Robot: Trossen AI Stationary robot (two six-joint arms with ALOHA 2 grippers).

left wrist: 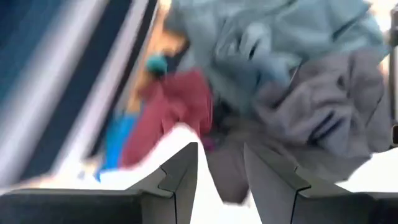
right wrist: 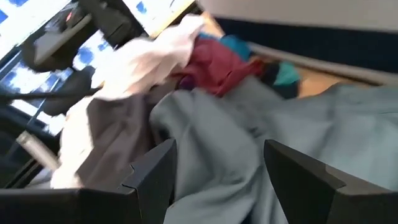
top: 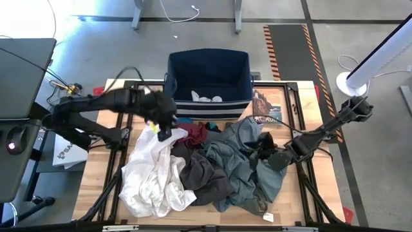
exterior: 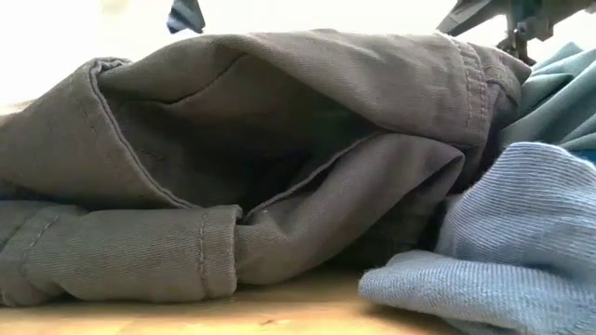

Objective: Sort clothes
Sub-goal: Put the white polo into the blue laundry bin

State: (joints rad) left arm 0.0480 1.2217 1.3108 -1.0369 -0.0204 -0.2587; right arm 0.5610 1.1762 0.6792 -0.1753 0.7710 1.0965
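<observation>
The clothes lie in a heap on the wooden table: a white garment [top: 154,177] at the left, dark grey-brown trousers [top: 203,177] in the middle, a grey-green shirt [top: 244,161] at the right, and maroon [top: 196,132] and bright blue [top: 211,125] pieces at the far side. My left gripper [top: 166,131] hangs open over the white garment's far edge [left wrist: 186,134], beside the maroon piece [left wrist: 174,102], nothing between its fingers. My right gripper [top: 262,149] stands open over the grey-green shirt [right wrist: 217,155]. The trousers [exterior: 279,140] fill the low view.
A navy bin with white stripes [top: 209,67] stands at the table's far edge, with white pieces [top: 206,98] inside. A printed book [top: 267,109] lies to the right of the bin. A small white tag [top: 267,217] lies at the shirt's near end.
</observation>
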